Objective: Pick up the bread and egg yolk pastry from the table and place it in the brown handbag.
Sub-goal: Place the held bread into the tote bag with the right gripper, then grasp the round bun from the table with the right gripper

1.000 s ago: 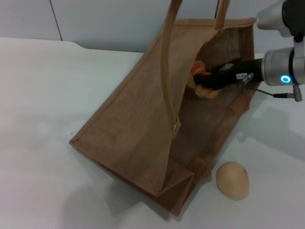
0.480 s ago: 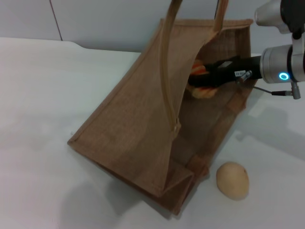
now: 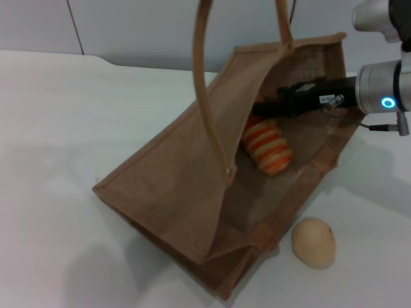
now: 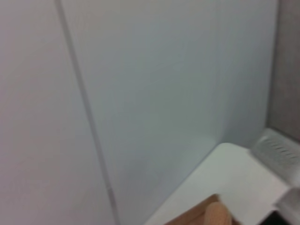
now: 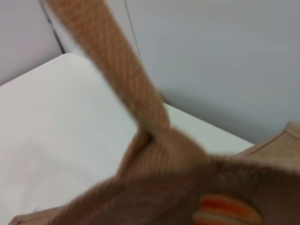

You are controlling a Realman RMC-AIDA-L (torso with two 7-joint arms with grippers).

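Bread (image 3: 268, 147) has dropped inside brown handbag (image 3: 173, 192) on white table (image 3: 58, 128).

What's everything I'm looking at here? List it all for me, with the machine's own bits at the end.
brown handbag: one, tan-brown woven, lying tilted on the table with its mouth open toward the right arm, two strap handles rising out of view.
bread: one, pale tan with orange stripes, lying inside the handbag.
egg yolk pastry: one, smooth beige ball, on the table beside the handbag's near corner, outside it.
table: one, white, under everything.
wall: pale grey panels behind the table.
right end effector: one, black, reaching into the handbag's mouth just above the bread.
left end effector: not in view.
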